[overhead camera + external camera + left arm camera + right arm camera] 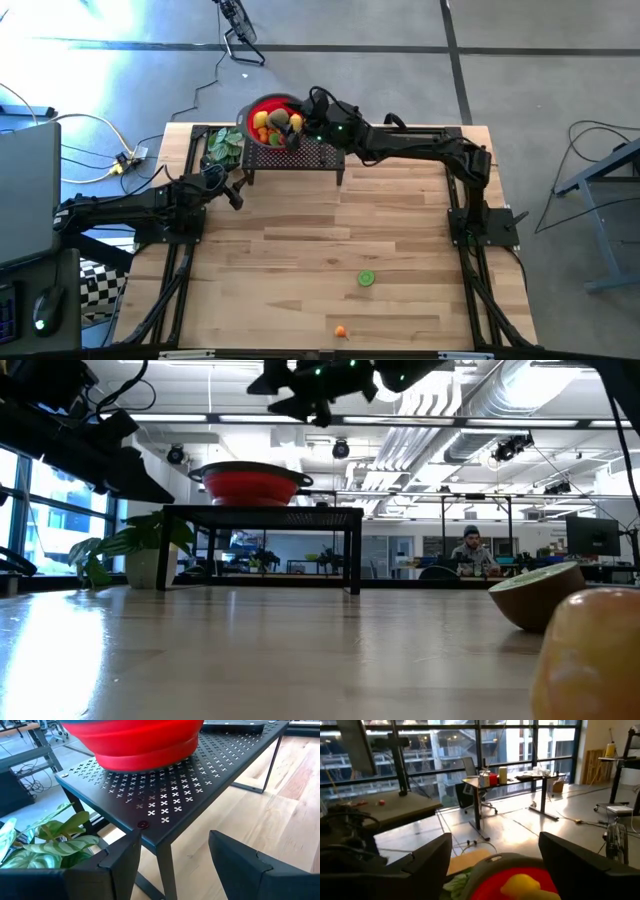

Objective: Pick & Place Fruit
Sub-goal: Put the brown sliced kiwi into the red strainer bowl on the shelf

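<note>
Right hand (297,132) hangs open and empty over the red bowl (262,106) of fruit (275,124) on the black rack (310,158); left hand (236,192), open, empty, waits beside the rack; kiwi half (367,279) and orange piece (340,330) lie well apart from it on the worktop (400,230)

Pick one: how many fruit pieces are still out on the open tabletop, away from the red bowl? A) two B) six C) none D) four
A: the high view shows just a green kiwi half and a small orange piece on the bare wood near the front edge; the other fruit is piled in the red bowl on the black stand.
</note>
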You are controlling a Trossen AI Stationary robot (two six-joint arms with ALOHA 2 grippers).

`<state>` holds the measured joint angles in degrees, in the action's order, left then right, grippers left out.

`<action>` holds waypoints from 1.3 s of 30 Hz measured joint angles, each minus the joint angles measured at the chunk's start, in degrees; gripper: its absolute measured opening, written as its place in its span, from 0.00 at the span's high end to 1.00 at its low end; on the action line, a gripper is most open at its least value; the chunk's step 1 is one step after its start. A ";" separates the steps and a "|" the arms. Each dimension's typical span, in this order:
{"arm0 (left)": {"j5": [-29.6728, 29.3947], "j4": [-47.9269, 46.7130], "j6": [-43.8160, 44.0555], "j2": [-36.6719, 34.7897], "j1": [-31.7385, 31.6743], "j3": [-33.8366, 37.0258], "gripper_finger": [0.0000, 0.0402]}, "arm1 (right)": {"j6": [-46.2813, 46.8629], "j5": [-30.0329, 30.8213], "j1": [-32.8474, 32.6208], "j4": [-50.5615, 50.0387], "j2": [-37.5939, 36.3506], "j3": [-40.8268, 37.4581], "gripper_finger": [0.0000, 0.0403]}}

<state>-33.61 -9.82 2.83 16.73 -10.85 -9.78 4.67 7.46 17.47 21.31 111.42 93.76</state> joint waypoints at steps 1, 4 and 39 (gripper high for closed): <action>0.00 -0.12 0.00 0.00 0.00 0.00 0.43 | 0.02 -0.07 -0.28 -1.50 -0.92 0.00 0.28; 0.00 -0.18 0.00 0.00 0.00 0.00 0.43 | 0.03 -0.06 -0.38 -7.07 -3.50 0.00 0.31; -0.02 -0.22 0.00 0.01 0.00 0.00 0.43 | 1.79 -0.13 -10.72 -41.53 -11.04 -0.02 0.97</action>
<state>-33.63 -10.04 2.83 16.74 -10.85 -9.78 6.46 7.33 6.75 -20.22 100.38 93.73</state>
